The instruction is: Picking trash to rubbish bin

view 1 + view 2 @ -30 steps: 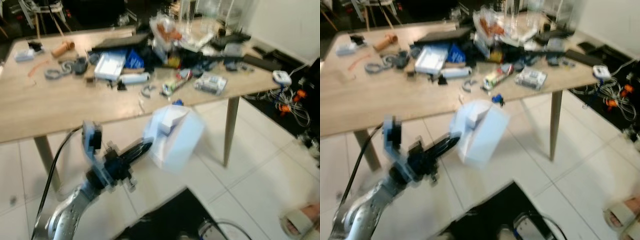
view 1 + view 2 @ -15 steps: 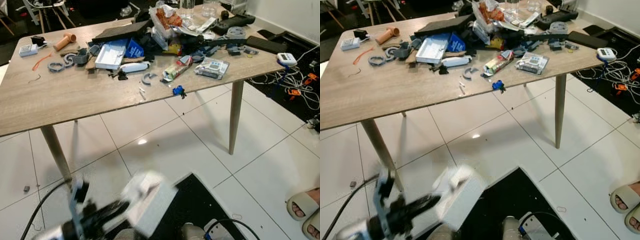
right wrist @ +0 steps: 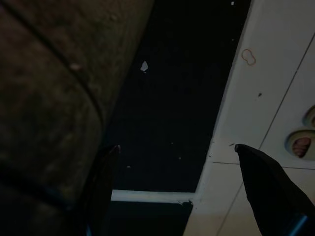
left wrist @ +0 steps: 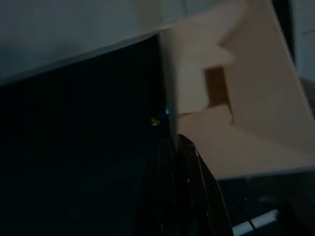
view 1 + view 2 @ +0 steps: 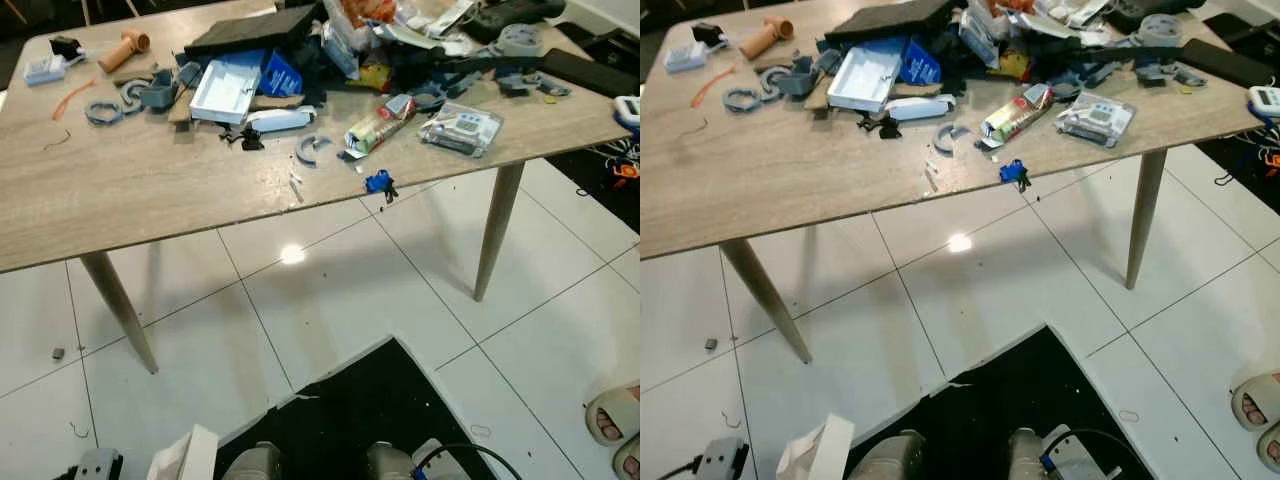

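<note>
White floor tiles (image 5: 330, 310) run under a wooden tabletop (image 5: 130, 190) heaped with clutter. The white cardboard box (image 5: 820, 452) sits low at 7 o'clock of the head view, clamped by the left gripper (image 4: 178, 147), fingers closed on its edge. The right gripper (image 3: 177, 152) hangs over a dark mat (image 5: 350, 400), fingers spread apart. A sandalled foot (image 5: 612, 412) rests at 4 o'clock.

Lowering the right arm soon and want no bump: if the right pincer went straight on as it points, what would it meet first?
Probably the black floor mat; nothing shows between the open right pincer and it, though depth is unclear.
</note>
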Tool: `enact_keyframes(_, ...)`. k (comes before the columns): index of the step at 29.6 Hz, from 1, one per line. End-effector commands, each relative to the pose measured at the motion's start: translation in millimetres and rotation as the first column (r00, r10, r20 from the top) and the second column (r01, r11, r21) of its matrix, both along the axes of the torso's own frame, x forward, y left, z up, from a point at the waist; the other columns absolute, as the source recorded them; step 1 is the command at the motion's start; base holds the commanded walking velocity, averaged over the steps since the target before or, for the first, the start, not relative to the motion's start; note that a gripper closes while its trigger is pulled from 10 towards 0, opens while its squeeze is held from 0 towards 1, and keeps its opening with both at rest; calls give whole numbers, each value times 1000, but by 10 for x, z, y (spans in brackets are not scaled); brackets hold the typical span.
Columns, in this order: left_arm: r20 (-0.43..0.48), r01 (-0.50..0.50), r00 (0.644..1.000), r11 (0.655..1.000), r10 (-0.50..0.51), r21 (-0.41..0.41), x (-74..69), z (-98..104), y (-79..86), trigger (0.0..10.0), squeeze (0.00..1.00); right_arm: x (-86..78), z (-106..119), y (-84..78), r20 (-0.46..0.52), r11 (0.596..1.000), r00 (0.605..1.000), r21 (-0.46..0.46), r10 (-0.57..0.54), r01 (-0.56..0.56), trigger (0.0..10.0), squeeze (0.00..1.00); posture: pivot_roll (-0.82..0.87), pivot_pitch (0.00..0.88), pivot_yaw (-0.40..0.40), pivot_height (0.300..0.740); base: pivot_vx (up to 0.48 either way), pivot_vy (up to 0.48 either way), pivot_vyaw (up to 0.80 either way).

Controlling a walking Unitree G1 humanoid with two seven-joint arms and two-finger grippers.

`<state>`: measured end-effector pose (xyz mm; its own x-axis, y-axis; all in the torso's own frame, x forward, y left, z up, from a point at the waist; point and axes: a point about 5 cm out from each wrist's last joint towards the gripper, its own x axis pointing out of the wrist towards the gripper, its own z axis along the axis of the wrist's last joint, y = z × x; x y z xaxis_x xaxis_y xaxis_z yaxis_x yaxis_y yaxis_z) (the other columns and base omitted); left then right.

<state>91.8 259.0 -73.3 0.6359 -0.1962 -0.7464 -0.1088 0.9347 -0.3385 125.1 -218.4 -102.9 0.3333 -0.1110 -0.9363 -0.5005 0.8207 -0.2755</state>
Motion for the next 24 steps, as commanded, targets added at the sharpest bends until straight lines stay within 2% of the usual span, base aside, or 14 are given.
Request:
enact_keyframes(1,-40,-65,997,997,67,31,-128,-63,35,10000,0,-457,-159,269,-151,996,987,76,52,-41,10000,0,81,305,149,740,0,0,0)
enact_keyframes(2,-36,-113,993,993,115,44,-100,-79,35,10000,0,-449,-157,263,-149,996,987,75,53,-43,10000,0,75,300,144,740,0,0,0)
enact_keyframes(9,-39,-171,984,981,175,91,-31,-130,40,10000,0,-404,-146,250,-135,997,989,67,54,-46,10000,0,61,270,131,740,0,0,0)
enact_keyframes(10,-35,-216,975,971,220,100,17,-140,46,10000,0,-369,-138,243,-127,997,990,62,55,-47,10000,0,58,258,126,740,0,0,0)
enact_keyframes(12,-31,-230,972,968,234,103,33,-143,47,10000,0,-358,-136,241,-125,997,991,61,55,-48,10000,0,58,258,126,740,0,0,0)
enact_keyframes(14,-14,-283,958,954,286,104,157,-136,32,10000,0,-275,-116,233,-111,997,992,55,59,-54,10000,0,51,213,108,740,0,0,0)
enact_keyframes(15,-14,-283,958,954,286,104,157,-136,32,10000,0,-275,-116,233,-111,997,992,55,59,-54,10000,0,51,213,108,740,0,0,0)
enact_keyframes(19,10,-338,941,939,338,66,345,-115,-24,10000,0,-158,-87,225,-89,997,994,46,71,-67,10000,0,45,162,83,740,0,0,0)
enact_keyframes(20,10,-338,941,939,338,66,345,-115,-24,10000,0,-158,-87,225,-89,997,994,46,71,-67,10000,0,45,162,83,740,0,0,0)
enact_keyframes(24,42,-409,912,913,409,-17,582,-77,-143,10000,0,9,-37,212,-48,995,994,22,100,-99,10000,0,45,104,53,740,0,0,0)
